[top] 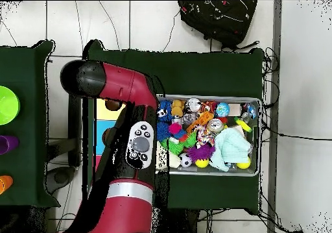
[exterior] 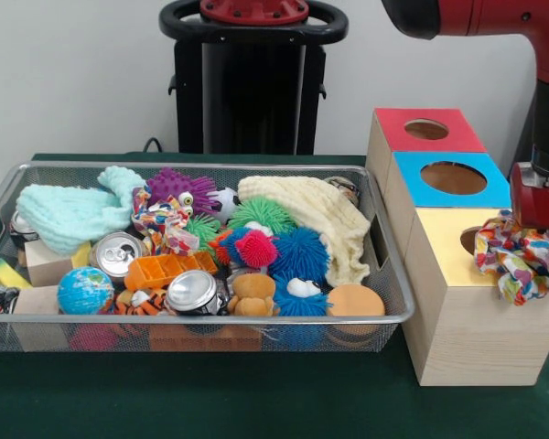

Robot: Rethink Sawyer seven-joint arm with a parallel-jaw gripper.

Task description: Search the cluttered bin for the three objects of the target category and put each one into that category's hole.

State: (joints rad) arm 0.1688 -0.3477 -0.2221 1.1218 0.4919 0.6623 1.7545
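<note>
My gripper [exterior: 531,240] hangs from the red arm at the right and is shut on a spotted cloth knot [exterior: 517,261]. It holds the knot just above the yellow top of the nearest wooden box [exterior: 476,311], over the edge of the round hole [exterior: 469,240], which the knot half hides. A second spotted cloth knot [exterior: 165,221] lies in the wire mesh bin [exterior: 210,321], left of centre next to a purple pom ball. I see no third knot. In the overhead view the arm [top: 133,146] covers the gripper and most of the boxes.
The blue-topped box [exterior: 453,178] and the red-topped box [exterior: 427,130] stand behind the yellow one. The bin holds pom balls, two cans, a globe ball, a mint cloth [exterior: 69,215], a cream cloth [exterior: 320,215] and wooden blocks. A black bag [top: 217,19] lies on the floor.
</note>
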